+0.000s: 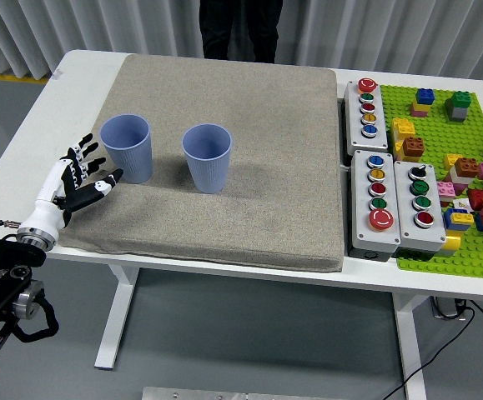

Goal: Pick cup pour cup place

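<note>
Two blue ribbed cups stand upright on the grey mat (249, 208). The left cup (127, 147) is near the mat's left edge, and the right cup (207, 157) stands a short way to its right. My left hand (81, 177) hovers just left of the left cup over the mat's left edge, fingers spread and holding nothing, a small gap from the cup. My right hand does not show.
Three grey button boxes (383, 200) sit right of the mat. A green baseplate (441, 133) with several toy bricks fills the far right. A person in dark trousers (239, 25) stands at the far side.
</note>
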`<state>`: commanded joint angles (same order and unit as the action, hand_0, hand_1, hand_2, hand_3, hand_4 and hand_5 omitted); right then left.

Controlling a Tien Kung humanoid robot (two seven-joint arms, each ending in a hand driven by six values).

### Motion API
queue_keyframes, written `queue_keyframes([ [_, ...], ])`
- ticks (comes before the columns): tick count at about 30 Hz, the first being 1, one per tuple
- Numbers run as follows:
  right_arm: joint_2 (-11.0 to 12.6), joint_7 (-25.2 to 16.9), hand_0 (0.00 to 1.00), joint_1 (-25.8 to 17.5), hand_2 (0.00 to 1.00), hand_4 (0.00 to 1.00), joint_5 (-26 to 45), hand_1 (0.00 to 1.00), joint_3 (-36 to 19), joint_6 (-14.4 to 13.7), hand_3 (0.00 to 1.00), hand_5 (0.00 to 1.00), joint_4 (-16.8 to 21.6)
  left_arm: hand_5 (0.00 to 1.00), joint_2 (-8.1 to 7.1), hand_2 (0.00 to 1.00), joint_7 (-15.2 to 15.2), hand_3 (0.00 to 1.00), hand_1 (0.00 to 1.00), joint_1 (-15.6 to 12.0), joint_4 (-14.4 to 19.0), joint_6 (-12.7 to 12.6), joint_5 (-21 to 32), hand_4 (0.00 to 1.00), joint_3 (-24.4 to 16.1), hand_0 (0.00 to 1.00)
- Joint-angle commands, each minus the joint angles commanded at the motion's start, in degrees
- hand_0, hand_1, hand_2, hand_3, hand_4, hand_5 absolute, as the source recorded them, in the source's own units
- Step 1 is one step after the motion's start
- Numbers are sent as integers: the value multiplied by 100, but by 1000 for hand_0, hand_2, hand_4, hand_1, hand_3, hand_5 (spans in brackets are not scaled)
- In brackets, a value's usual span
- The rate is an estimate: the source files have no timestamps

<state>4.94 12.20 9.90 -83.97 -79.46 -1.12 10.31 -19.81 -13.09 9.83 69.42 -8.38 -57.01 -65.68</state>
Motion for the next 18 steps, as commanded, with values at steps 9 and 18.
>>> queue_keyframes([
  [9, -15, 5, 691, -25, 588, 2, -41, 658, -6, 12, 594, 110, 0, 212, 224, 989, 11, 998, 880, 196, -275, 29, -74, 824, 35, 998],
  [18, -7, -6, 690, -2, 587, 2, 14, 659, 19, 3, 594, 111, 0, 212, 409, 991, 5, 998, 885, 366, -417, -14, -205, 825, 9, 998],
])
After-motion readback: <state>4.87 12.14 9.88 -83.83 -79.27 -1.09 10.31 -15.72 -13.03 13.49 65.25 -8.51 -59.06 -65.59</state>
